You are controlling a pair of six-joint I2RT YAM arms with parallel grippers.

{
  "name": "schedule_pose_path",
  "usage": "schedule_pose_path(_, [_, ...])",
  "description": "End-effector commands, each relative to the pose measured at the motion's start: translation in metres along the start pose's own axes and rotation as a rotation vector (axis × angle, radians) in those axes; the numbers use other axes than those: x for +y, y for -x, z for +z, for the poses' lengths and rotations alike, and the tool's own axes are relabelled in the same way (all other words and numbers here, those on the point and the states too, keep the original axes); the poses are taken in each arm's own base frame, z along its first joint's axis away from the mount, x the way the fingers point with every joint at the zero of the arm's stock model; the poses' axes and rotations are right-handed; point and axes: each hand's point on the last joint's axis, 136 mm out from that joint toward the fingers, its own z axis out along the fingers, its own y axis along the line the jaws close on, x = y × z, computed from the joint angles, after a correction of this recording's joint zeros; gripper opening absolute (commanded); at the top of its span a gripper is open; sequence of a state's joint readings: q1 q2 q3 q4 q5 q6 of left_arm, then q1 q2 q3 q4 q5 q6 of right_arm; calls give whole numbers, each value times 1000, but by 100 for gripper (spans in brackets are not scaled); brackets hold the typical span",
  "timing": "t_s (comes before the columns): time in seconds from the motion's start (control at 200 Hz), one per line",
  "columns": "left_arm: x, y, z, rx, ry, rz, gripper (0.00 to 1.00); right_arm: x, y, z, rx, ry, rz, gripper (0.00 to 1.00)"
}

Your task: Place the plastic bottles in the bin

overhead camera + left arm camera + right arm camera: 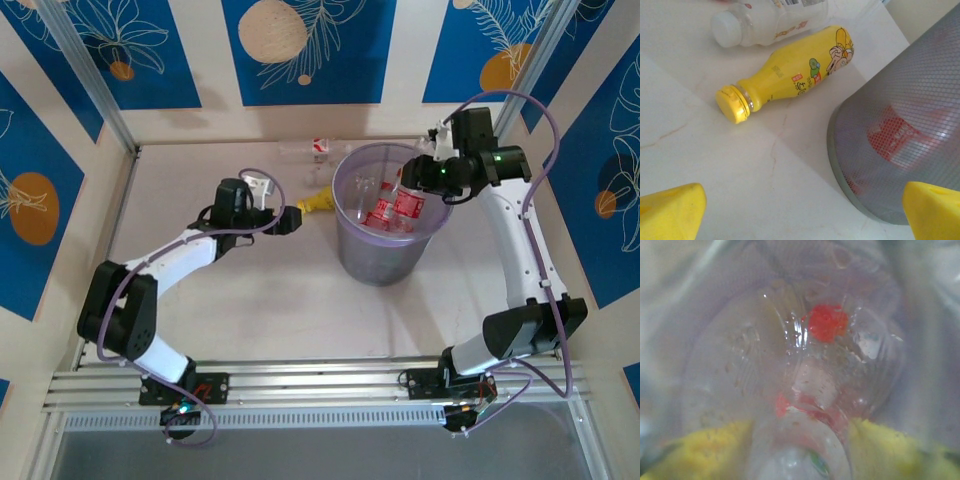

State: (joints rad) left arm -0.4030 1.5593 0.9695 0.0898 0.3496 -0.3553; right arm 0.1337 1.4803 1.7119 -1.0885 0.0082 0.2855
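Step in hand: the right gripper (425, 172) hangs over the bin (350, 235), jaws clamped on a clear red-labelled bottle (805, 440), ready to drop it.
In the bin: red-labelled bottles (392, 210).
Left gripper (287, 218): jaws apart, empty, facing the yellow bottle (790, 77) lying on the surface beside the bin.
Beyond it: a white-capped bottle (760, 22), also lying.
Next move: release over the bin; left closes on the yellow body.
Writing: cartoon label, small print unreadable.
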Motion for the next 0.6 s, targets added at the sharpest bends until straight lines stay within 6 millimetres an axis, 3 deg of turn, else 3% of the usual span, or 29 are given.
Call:
schedule_pose_path(0.0, [-3,9,8,20,17,64,100,2,-12,5,22,-7,2,49])
schedule_pose_path(0.285, [2,15,31,67,28,114,100,-2,-42,50,137,-25,50,49])
schedule_pose_path(0.595, [18,15,69,131,37,227,100,-16,-57,74,203,-75,71,50])
